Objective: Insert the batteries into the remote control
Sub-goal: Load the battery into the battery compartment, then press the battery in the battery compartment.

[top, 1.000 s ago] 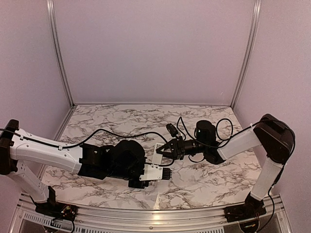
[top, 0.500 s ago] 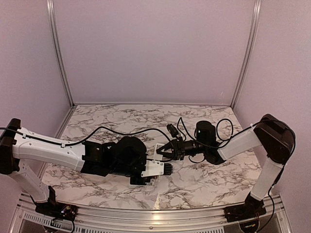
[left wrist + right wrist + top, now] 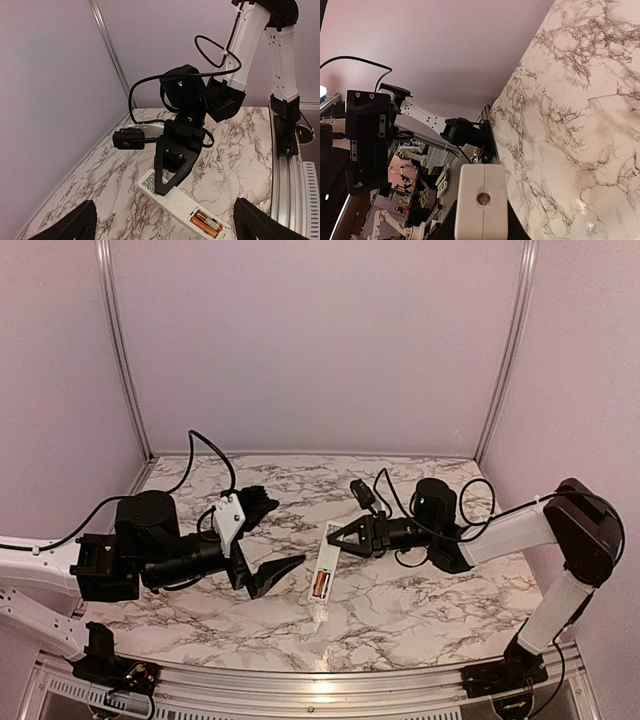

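Note:
The white remote control (image 3: pixel 322 565) is held in the air back-up above mid-table, and in the left wrist view the remote control (image 3: pixel 176 200) shows a QR label. Two orange-copper batteries (image 3: pixel 206 223) sit side by side in its open slot, seen from above as the batteries (image 3: pixel 320 587). My right gripper (image 3: pixel 336 539) is shut on the remote's far end; its dark fingers (image 3: pixel 169 172) press there. The right wrist view shows the remote's end face (image 3: pixel 482 205) between the jaws. My left gripper (image 3: pixel 262 540) stands wide open, left of the remote and apart from it, its fingertips (image 3: pixel 75 225) at the frame's bottom corners.
A small black camera module (image 3: pixel 127 139) juts out beside the right gripper on a cable. Aluminium rails (image 3: pixel 320 685) run along the table's near edge, with pale walls on three sides. Bare marble (image 3: pixel 420 610) lies right of the remote.
My left gripper has opened and drawn back to the left, off the remote's near end. The battery slot with both batteries now shows. The right gripper keeps its hold.

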You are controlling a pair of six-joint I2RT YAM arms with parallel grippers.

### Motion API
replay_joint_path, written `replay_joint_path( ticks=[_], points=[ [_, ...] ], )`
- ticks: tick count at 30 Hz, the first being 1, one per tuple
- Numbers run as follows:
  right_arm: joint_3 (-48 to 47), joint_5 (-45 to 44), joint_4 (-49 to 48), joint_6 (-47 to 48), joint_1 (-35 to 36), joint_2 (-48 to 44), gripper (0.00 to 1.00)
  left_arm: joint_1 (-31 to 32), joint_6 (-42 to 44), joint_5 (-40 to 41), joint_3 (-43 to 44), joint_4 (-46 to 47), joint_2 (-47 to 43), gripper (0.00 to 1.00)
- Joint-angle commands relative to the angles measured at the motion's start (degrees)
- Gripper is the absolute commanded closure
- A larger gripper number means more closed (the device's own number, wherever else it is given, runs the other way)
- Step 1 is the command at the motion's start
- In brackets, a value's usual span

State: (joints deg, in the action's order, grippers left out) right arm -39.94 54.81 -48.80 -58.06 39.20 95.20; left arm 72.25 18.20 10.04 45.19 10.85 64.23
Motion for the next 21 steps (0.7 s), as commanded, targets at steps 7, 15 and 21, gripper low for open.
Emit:
replay_joint_path(
  ticks=[7,15,21],
  points=[
    [-3.59,-1.92,8.35,9.59,-1.84,-5.94,1.0,-6.23,-29.49,-3.09,-3.97,-0.06,-0.93,0.03],
    [-5.73,-3.68,14.93,14.28,-1.82,-8.2,1.0,-8.78,-36.66,-18.96,2.61,-2.58,14.09,0.2],
    [-5.5,-3.78,15.91,14.81,-1.69,-8.95,1.0,-8.88,-38.57,-19.94,4.54,-0.43,18.7,0.37]
  ],
)
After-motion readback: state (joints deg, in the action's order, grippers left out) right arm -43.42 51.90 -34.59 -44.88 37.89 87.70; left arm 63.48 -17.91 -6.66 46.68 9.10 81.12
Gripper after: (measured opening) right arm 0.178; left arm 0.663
